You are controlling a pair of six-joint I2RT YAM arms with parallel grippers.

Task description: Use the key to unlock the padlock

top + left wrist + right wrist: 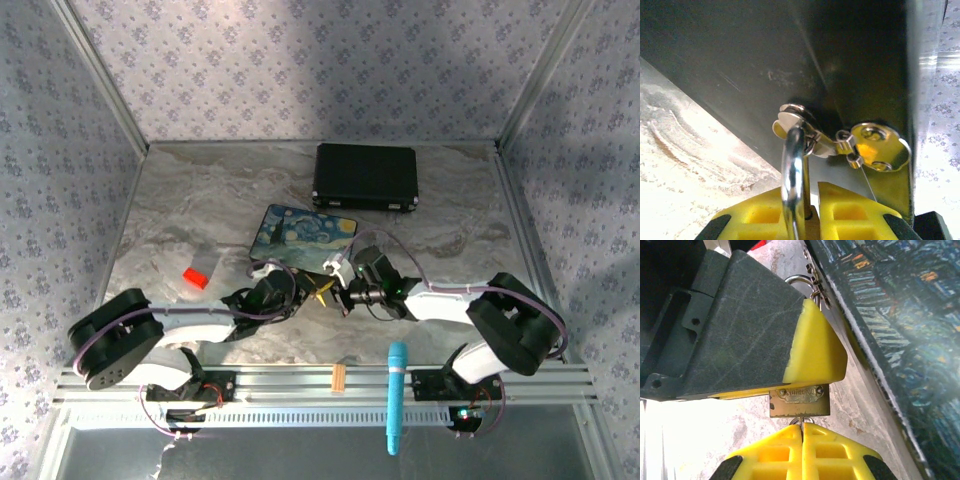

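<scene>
The small brass padlock (800, 401) hangs by its silver shackle (794, 170) from the clasp (801, 116) of the painted box (900, 315). My left gripper (813, 200) is shut on the padlock's body, one yellow pad on each side. Seen from the right wrist, a left finger (812, 347) covers the padlock's upper part. My right gripper (802, 429) is shut on the key (802, 420), whose silvery head just shows at the padlock's bottom face; its blade is hidden. Both grippers meet at the box's near edge (325, 290).
A black case (365, 178) lies at the back. A red block (195, 278) sits beyond the left arm. An orange-tan strip (339, 377) and a blue stick (397, 395) rest on the front rail. The marble table (200, 200) is walled on three sides.
</scene>
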